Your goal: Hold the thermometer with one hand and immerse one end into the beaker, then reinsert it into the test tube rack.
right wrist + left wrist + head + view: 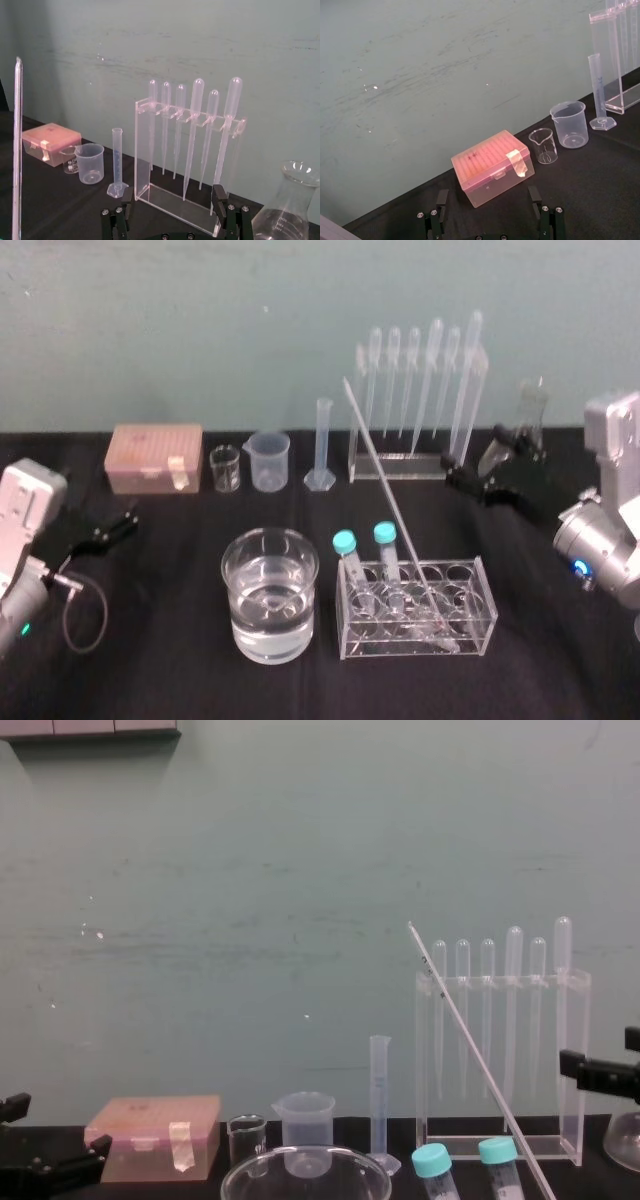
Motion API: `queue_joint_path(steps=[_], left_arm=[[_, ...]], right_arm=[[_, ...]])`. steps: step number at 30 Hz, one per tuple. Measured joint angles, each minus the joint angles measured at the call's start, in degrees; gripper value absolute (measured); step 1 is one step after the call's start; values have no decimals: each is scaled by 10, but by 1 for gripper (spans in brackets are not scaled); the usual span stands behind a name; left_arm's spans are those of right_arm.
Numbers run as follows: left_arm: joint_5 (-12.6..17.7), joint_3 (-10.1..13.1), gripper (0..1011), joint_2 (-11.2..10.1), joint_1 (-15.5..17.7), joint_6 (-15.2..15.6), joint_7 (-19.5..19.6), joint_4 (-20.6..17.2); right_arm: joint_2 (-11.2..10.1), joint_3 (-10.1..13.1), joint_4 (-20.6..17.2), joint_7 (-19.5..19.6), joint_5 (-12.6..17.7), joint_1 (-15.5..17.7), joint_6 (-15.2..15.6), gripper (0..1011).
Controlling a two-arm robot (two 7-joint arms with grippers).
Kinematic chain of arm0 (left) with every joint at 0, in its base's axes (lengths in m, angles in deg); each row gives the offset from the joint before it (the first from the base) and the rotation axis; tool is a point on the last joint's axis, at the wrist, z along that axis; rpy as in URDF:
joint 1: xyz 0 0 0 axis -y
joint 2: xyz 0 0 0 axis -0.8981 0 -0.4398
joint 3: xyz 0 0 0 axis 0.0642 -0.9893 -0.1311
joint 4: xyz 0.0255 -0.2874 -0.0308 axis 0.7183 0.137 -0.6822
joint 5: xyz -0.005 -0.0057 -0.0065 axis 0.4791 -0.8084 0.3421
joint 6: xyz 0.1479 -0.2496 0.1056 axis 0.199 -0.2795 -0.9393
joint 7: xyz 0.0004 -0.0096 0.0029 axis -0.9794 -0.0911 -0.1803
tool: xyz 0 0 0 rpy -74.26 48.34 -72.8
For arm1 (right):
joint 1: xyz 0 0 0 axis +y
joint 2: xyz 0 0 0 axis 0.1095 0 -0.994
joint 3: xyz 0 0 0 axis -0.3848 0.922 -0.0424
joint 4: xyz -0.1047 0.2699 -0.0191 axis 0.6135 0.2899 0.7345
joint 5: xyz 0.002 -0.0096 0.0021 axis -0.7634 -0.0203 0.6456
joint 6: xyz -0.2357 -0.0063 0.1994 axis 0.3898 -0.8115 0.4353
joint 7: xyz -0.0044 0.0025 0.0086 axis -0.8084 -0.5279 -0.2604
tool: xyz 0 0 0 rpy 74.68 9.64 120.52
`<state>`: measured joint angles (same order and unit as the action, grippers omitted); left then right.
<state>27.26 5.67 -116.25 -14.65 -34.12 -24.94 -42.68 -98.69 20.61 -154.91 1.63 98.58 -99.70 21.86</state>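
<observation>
Head view, thermometer (392, 502): set slanting in the test tube rack (486, 608), lower end inside the rack, upper end leaning back and away from it; held by nothing.
Head view, beaker (226, 570): stood just left of the rack, part filled with clear liquid.
Head view, right gripper (478, 468): placed behind and right of the rack, near the pipette stand (415, 455); empty.
Head view, left gripper (128, 522): parked well left of the rack, beyond the beaker.
Left wrist view, fingers (440, 207): spread apart, nothing gripped; a pink box (492, 167) is seen ahead.
Right wrist view, fingers (223, 202): spread apart, nothing between them; the thermometer is seen well apart from them.
Chest view, thermometer: its upper part is seen above the rack's two capped tubes (432, 1162), crossing in front of the pipette stand.
Step in hand (judged): approach and grasp, best made by the right gripper, which is nearer the rack.
Method (advised): the jaws are to be set across the rod above the rack. They are to be closed gently, since thin glass is likely to slip or crack. The rod is to be drawn out along its own slant, so that it is not levered against the rack. The capped tubes are to be avoided.
</observation>
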Motion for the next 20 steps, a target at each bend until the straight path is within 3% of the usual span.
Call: queue_joint_path(steps=[20], left_arm=[[0, 0, 1008, 0, 0, 0, 0, 0]], right_arm=[[0, 2, -3, -19, 13, -5, -11, 1003]])
